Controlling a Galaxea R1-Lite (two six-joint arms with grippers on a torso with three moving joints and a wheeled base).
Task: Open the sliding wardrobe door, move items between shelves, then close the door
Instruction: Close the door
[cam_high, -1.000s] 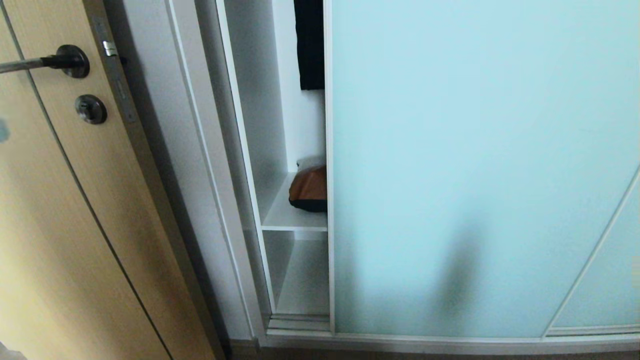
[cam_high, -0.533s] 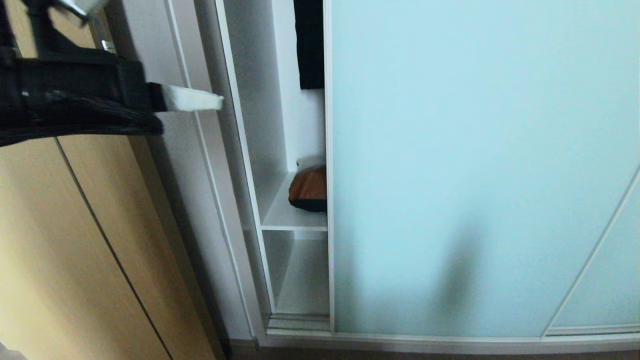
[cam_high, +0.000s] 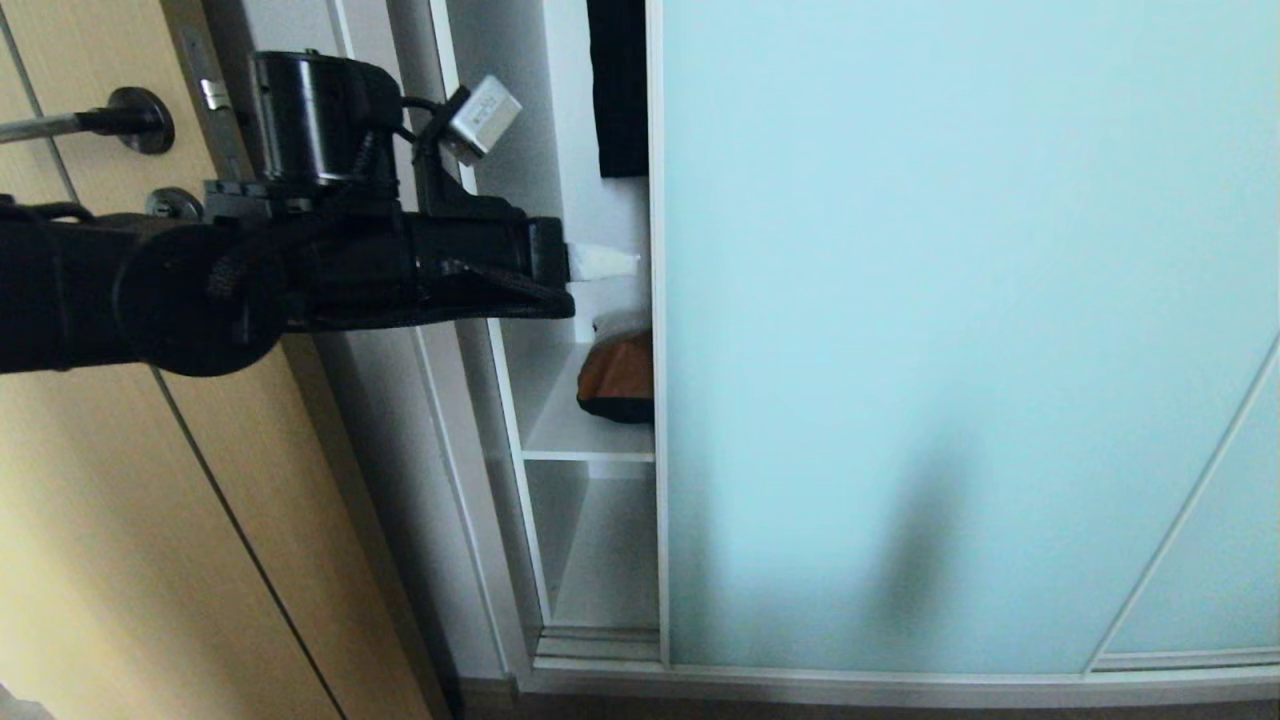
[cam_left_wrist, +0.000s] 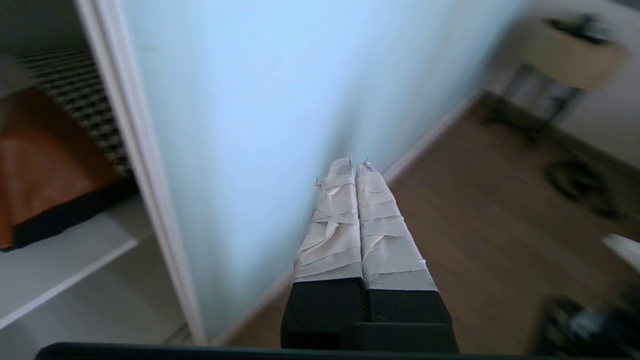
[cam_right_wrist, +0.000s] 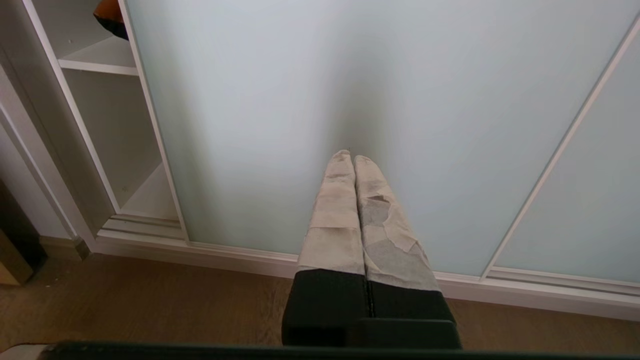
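In front of us stands a white wardrobe, its sliding wardrobe door (cam_high: 960, 330), a tall frosted pale blue-green panel in a thin pale frame, covering most of the opening and leaving only a narrow gap at its left edge. Through that gap we see two white shelves (cam_high: 585, 435), one above the other. On the upper shelf lies a cushion (cam_high: 618, 378), tan-brown with a black underside, half hidden behind the door's edge; the left wrist view also shows its black-and-white houndstooth part. Above it hangs a black garment (cam_high: 618, 90).

Our left gripper (cam_high: 605, 262) reaches in level from the left, at the gap, above the cushion, its taped tip close to the door's frame edge; we cannot tell whether it touches. Its jaws are pressed together and hold nothing.

Our right gripper (cam_right_wrist: 354, 159) shows only in the wrist views, low, pointing at the door panel above the wooden floor (cam_right_wrist: 150, 300), jaws likewise closed and empty.

To the left stands a light wood door (cam_high: 120, 520) with a dark handle (cam_high: 120, 120).
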